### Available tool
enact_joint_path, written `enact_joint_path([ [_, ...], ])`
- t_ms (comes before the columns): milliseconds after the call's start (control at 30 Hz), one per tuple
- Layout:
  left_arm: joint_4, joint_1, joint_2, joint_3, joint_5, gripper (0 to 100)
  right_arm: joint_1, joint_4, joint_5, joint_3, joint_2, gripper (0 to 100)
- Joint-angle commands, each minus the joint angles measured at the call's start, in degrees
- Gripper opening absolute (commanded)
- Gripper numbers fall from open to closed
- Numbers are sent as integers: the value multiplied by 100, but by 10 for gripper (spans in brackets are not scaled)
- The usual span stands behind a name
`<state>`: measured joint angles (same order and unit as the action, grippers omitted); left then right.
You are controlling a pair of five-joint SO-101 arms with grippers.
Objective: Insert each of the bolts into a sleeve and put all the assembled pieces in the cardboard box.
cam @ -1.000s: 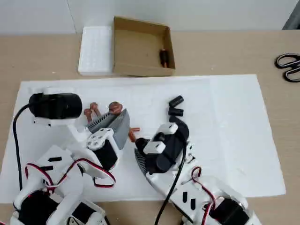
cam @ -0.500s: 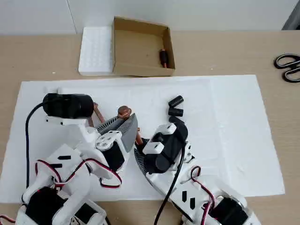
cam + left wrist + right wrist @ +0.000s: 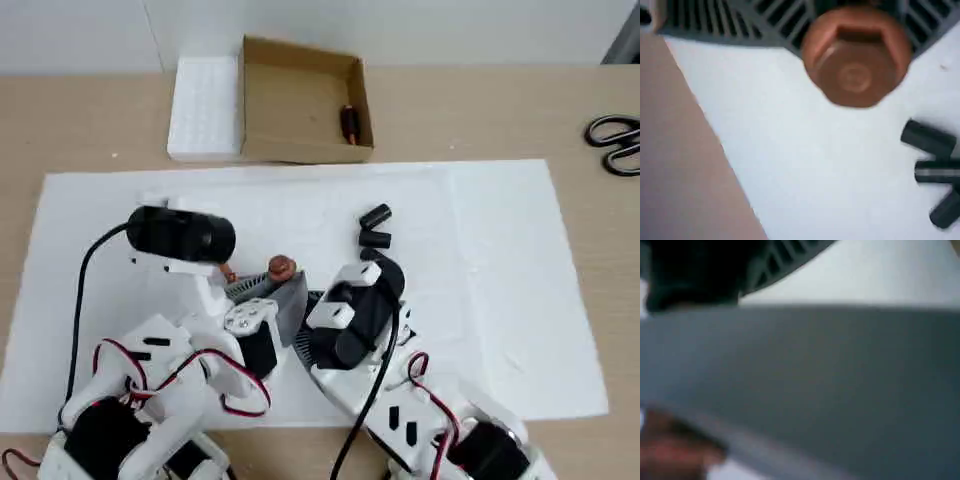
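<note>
My left gripper [image 3: 279,282] is shut on a copper bolt [image 3: 281,266], whose hexagonal head [image 3: 856,62] sticks out from between the grey fingers [image 3: 740,20]. It sits just left of the right arm's gripper [image 3: 305,330], almost touching it. Loose black sleeves [image 3: 375,216] [image 3: 374,239] lie on the white sheet just beyond the right arm, and the left wrist view has three sleeves [image 3: 927,140] close together. Another copper bolt [image 3: 228,272] peeks out under the left arm's camera. In the right wrist view a blurred grey surface [image 3: 815,380] is very close. The cardboard box [image 3: 262,100] at the back holds one assembled piece [image 3: 349,122].
A white foam block [image 3: 205,108] lies against the box's left side. Scissors [image 3: 615,140] rest on the bare table at the far right. The white sheet [image 3: 500,260] covers the work area, with free room on its right half.
The left arm has swung to the right with the bolt in its gripper, ending close beside the right gripper. The other bolts are now mostly covered by its camera. The right arm has barely moved.
</note>
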<state>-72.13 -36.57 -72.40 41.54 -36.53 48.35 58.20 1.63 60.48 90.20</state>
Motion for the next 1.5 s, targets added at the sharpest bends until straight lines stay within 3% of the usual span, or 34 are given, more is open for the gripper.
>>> enact_joint_path([
  [0, -149, -325, -35, 4, -18, 6, 13, -198, -44, -70, 4, 3],
  [533, -53, -554, -70, 418, 440, 11, 4, -189, -44, -70, 4, 3],
  [800, -62, -554, -26, 435, 440, 212, 4, -163, -44, -35, 4, 3],
  [1067, -53, -536, -26, 690, 712, 214, 4, -154, -44, -35, 4, 3],
  [1267, 264, 53, -26, 708, 1213, 214, 4, -154, -53, 62, 4, 3],
  [1467, 264, 220, -26, 699, 1468, 214, 4, -154, -53, 62, 4, 3],
])
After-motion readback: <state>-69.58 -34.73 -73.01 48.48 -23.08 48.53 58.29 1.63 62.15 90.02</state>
